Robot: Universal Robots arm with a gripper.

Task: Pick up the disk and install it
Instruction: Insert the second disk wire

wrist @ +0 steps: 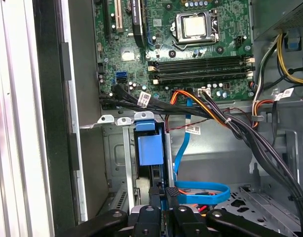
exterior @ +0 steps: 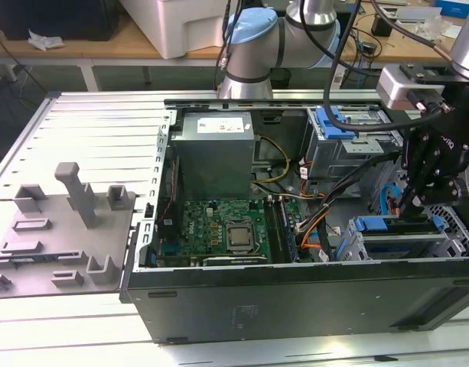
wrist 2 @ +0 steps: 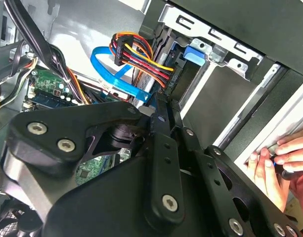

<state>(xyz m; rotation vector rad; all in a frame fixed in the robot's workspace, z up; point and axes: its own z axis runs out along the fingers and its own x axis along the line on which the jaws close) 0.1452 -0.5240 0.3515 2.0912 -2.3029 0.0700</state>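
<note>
Inside the open computer case [exterior: 295, 290], the disk [wrist: 151, 150] is seen slotted in the drive cage [exterior: 406, 241], gripped edgewise by the gripper [wrist: 161, 195].

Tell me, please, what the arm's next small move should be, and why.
Probably a short, straight push along the slot. In the first wrist view the flat disk in its blue plastic carrier stands edge-on between the rails of the metal drive cage, with the gripper at its near end, so it looks only partly in. The flat blue cable loops close beside it, so sideways drift seems unwise.
</note>
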